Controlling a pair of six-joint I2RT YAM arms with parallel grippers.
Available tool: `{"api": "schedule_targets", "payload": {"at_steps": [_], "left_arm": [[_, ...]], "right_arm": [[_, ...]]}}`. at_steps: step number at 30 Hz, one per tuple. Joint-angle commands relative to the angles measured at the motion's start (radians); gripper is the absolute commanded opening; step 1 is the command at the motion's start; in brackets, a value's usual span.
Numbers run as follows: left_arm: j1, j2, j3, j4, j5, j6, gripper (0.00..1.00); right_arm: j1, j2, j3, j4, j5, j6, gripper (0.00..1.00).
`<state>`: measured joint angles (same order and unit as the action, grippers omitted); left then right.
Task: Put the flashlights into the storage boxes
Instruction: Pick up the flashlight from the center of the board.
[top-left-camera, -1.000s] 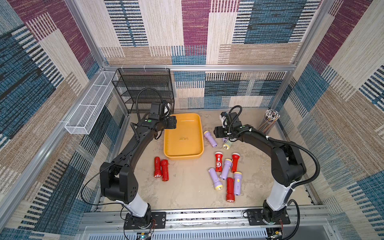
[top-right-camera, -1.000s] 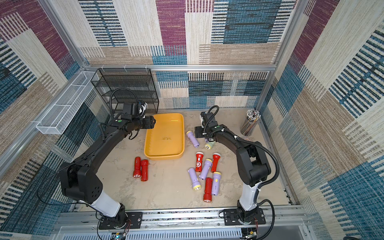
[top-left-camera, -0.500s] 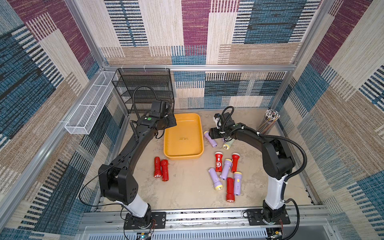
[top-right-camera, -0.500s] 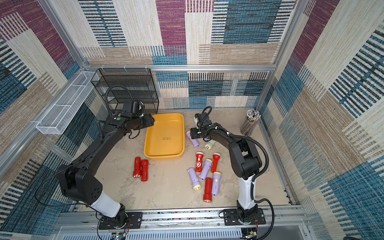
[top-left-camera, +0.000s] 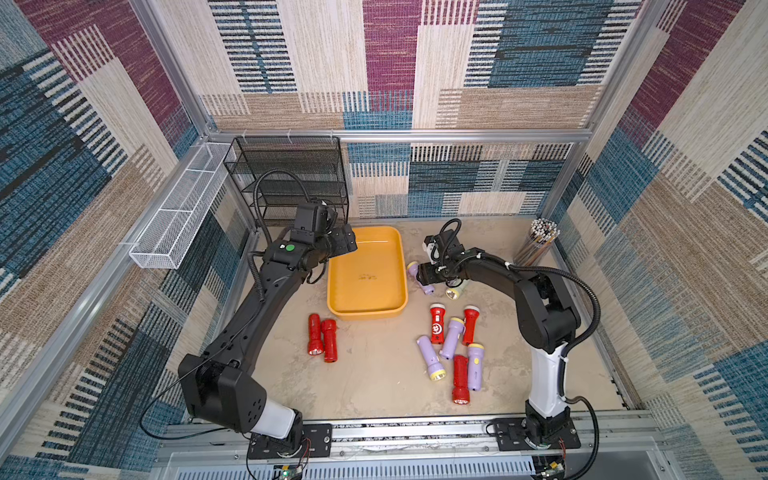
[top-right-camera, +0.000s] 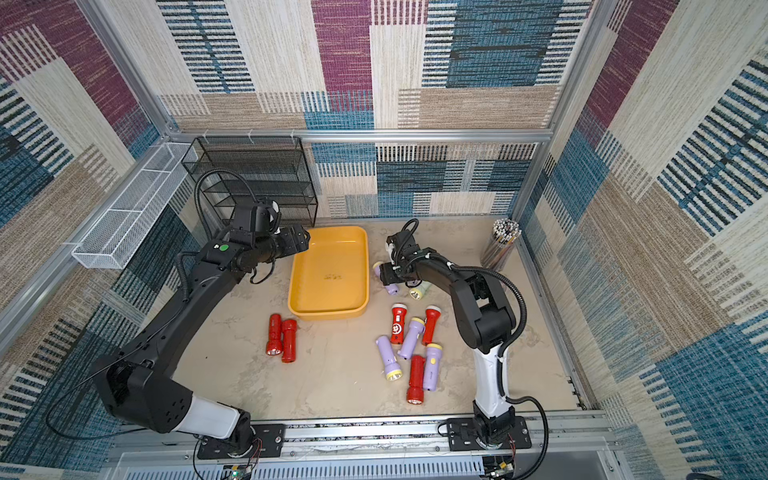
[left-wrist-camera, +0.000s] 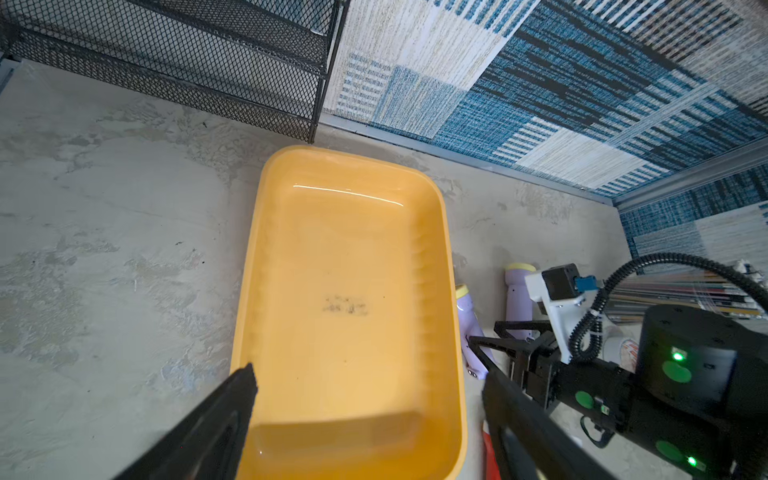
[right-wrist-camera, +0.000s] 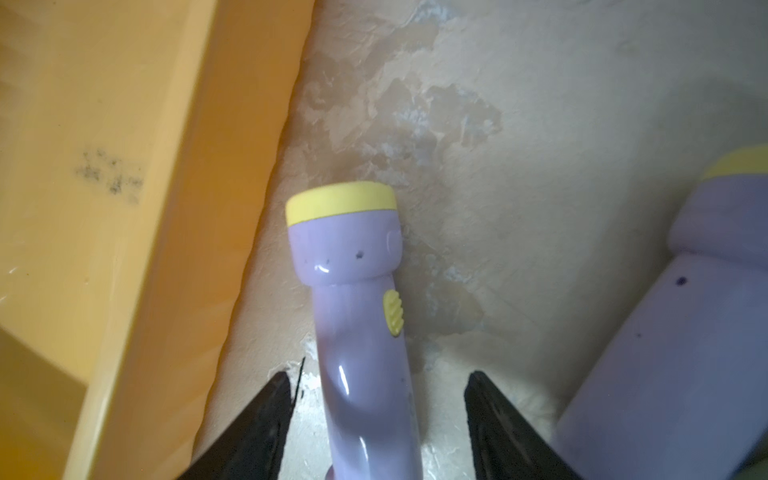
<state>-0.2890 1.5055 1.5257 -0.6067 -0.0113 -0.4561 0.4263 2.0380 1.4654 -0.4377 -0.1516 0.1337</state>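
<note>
Right wrist view: your right gripper (right-wrist-camera: 378, 376) straddles the lilac flashlight (right-wrist-camera: 353, 299), jaws apart with gaps both sides, apparently lined up to grasp. It lies just beside the yellow tray (right-wrist-camera: 208, 208), near the table's back edge. Your left gripper (left-wrist-camera: 368, 372) hangs wide open, empty, at the tray's back left corner.

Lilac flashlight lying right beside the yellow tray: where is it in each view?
Both top views: lilac flashlight on the table beside the yellow tray, on the robot's right of it.
Left wrist: beside the tray's long rim, the lilac one closest to it.
Right wrist: between the right gripper's open fingers.
Shared landmark: the yellow tray.
</note>
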Motion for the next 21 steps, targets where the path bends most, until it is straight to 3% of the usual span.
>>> {"api": "schedule_targets", "payload": {"at_steps": [1, 6, 13, 21], "left_arm": [[0.001, 0.033, 0.042, -0.070, 0.029, 0.052, 0.82], [0.001, 0.041, 0.047, -0.086, 0.034, 0.048, 0.79], [0.002, 0.053, 0.067, -0.128, 0.017, 0.065, 0.79], [0.001, 0.080, 0.098, -0.180, -0.015, 0.083, 0.77]], "right_arm": [[0.005, 0.016, 0.009, -0.004, -0.019, 0.003, 0.65], [0.006, 0.040, 0.022, -0.012, -0.019, 0.010, 0.54], [0.007, 0.073, 0.044, -0.022, -0.004, 0.031, 0.49], [0.008, 0.066, 0.048, -0.050, 0.034, 0.068, 0.37]]}}
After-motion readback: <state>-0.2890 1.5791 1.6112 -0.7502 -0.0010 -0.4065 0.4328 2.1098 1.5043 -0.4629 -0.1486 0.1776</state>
